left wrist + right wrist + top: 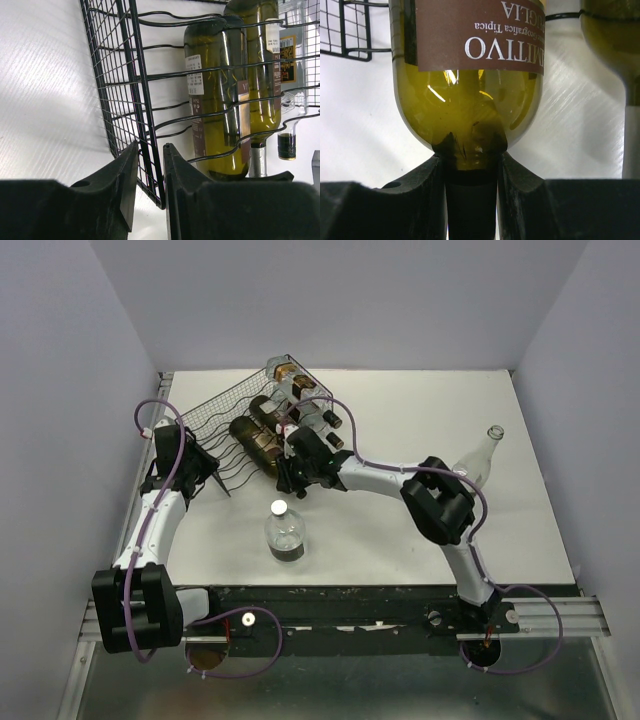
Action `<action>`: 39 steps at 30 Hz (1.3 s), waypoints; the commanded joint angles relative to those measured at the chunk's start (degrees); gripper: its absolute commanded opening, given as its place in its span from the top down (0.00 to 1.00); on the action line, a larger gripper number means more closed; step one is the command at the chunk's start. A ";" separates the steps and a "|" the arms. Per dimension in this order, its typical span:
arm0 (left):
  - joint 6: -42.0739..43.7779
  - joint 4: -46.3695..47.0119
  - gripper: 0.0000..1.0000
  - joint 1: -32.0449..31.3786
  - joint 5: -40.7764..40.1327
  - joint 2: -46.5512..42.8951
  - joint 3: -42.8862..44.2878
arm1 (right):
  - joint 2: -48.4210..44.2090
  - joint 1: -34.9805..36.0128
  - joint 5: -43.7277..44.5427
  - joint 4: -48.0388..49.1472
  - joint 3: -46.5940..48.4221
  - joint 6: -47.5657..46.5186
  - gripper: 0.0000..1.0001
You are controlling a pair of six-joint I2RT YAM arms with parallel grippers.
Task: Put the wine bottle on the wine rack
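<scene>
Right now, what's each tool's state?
Left tool: closed on the wine rack frame.
Right tool: closed on the wine bottle neck.

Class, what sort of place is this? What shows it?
Likely a robotics lab cell: white tabletop boxed by blank pale walls, two white robot arms bolted at its near edge, a staged black wire-mesh wine rack.

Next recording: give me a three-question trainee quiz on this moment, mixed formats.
1. True or false: the right pincer is shut on the neck of a wine bottle.
2. What sits between the fingers of the left pincer? A) a bottle cap B) the frame edge of the wine rack C) nothing
3. Fill in: the small clear bottle on the table in front of the rack is standing ____.
Key: 1 true; 2 B; 3 upright.
</scene>
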 commanded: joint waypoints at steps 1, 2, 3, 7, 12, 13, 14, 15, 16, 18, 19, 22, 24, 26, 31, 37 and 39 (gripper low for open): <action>-2.50 5.07 0.66 -1.72 6.36 -0.79 -0.58 | 1.57 0.30 3.50 8.74 4.68 0.89 0.99; -2.41 4.99 0.66 -1.80 6.27 -0.79 -0.58 | 2.01 0.30 3.69 8.83 5.29 0.98 0.99; -2.32 5.07 0.66 -1.89 6.27 -0.62 -0.58 | 2.62 0.30 3.60 8.57 6.08 0.90 0.99; -2.41 5.07 0.66 -1.80 6.18 -0.61 -0.32 | 5.43 0.30 1.85 7.60 9.42 0.72 0.99; -2.58 5.07 0.66 -1.89 6.18 -0.97 -0.58 | 7.54 0.30 1.58 6.99 12.33 1.07 0.99; -2.58 5.07 0.65 -1.72 6.18 -1.05 -0.58 | 7.90 0.30 1.49 6.81 12.85 1.16 0.99; -2.67 5.07 0.65 -1.80 6.10 -0.97 -0.58 | 8.25 0.38 1.40 6.81 13.29 1.25 1.00; -2.67 5.07 0.65 -1.72 6.18 -1.05 -0.67 | 8.60 0.38 1.40 6.81 13.91 1.42 0.99; -2.58 5.16 0.64 -1.72 6.36 -0.97 -0.76 | 9.21 0.38 1.49 4.72 14.70 1.51 0.99; -2.41 5.07 0.61 -1.81 6.80 -0.88 -0.58 | 10.18 0.21 2.36 3.30 16.19 2.21 1.00; -2.49 4.99 0.61 -1.81 6.80 -0.88 -0.58 | 10.62 0.21 2.63 3.12 16.55 2.74 0.99; -2.50 5.16 0.60 -1.72 7.06 -1.05 -0.49 | 12.03 0.38 2.81 3.03 17.77 3.97 0.99; -2.67 5.16 0.59 -1.72 7.15 -1.14 -0.58 | 12.91 0.30 2.90 2.24 18.83 4.59 0.98; -2.58 5.07 0.59 -1.81 7.06 -1.23 -0.58 | 13.44 0.38 3.16 1.63 19.18 5.03 0.92; -2.32 4.46 0.56 -1.81 6.10 -1.84 -0.58 | 11.33 0.30 5.44 2.15 15.33 5.73 0.68; -1.88 3.67 0.49 -1.81 4.52 -2.81 -0.58 | 8.08 0.30 6.41 3.47 11.10 6.61 0.47; -1.79 3.32 0.47 -1.81 4.25 -3.16 -0.49 | 7.38 0.47 6.76 3.73 10.14 6.61 0.39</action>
